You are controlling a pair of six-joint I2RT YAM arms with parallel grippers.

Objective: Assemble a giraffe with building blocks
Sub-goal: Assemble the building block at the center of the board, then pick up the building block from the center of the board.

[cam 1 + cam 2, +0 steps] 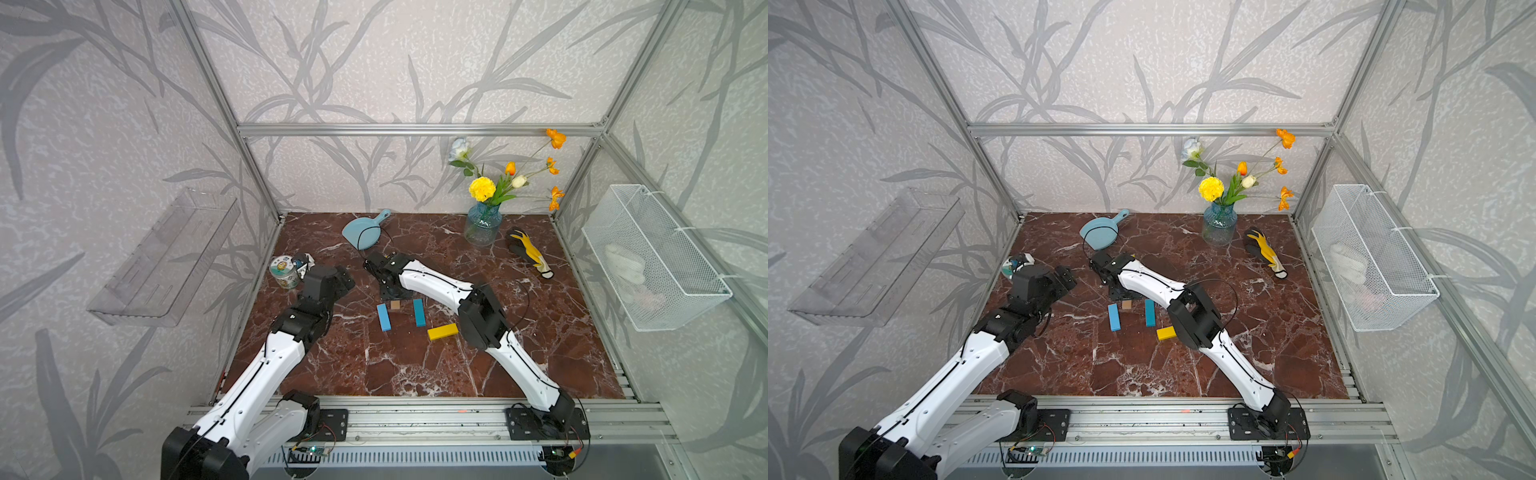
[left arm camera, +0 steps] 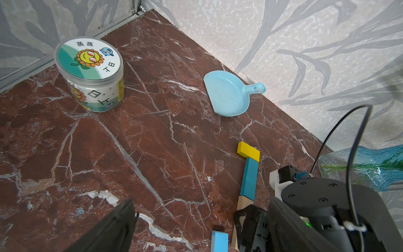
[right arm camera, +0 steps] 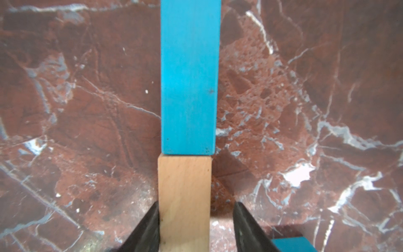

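Right wrist view gave you the clearest read: your right claw straddled the tan bar, jaws apart. One finger lay against the bar's side and the other stood off it with table showing in the gap, so nothing was clamped. The tan bar met the teal bar end to end, touching, both flat and in one line. A corner of the second teal bar showed just beside the free finger.

In the left wrist view your giraffe was three bars so far: the short yellow bar lay crosswise against the far end of the teal bar, with the tan bar at its other end. Your left claw hung over bare table, jaws wide apart, nothing between them.

In both top views the rest lay loose near the tan bar's near end. The light-blue bar was on the robot's left of it, the second teal bar on the right. The long yellow bar lay nearer the front, close by the right arm at its elbow. None of the three touched the line. The dustpan lay beyond the giraffe, toward the back wall.
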